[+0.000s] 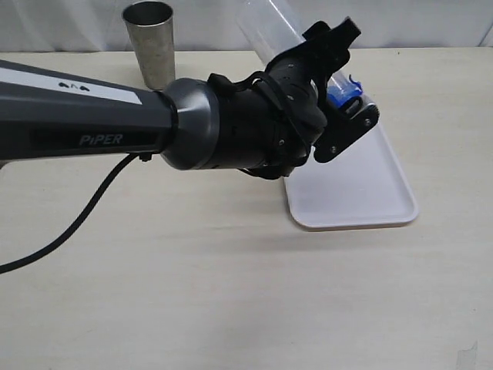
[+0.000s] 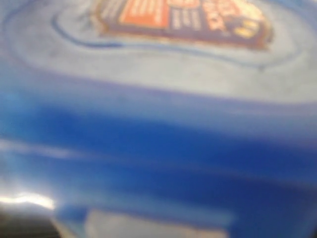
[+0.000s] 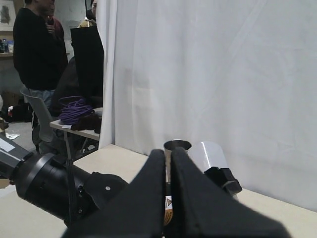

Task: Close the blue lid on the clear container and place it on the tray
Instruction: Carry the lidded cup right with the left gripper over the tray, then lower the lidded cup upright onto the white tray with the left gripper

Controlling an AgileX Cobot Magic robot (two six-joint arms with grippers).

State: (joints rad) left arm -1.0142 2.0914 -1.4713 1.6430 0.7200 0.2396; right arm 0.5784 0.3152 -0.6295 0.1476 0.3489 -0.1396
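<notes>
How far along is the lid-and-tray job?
Done: the blue lid sits on the end of the clear container; whether its flaps are snapped is not visible. In hand: the left pincer grips that end, with the container tilted over the tray. Left: set it down on the tray and release. The right pincer is shut and holds nothing.

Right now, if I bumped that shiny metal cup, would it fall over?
Probably fairly easily: the metal cup stands upright, taller than wide, and narrows toward its base. Once down it would likely roll in a curve. It looks stiff, so it shouldn't break.
</notes>
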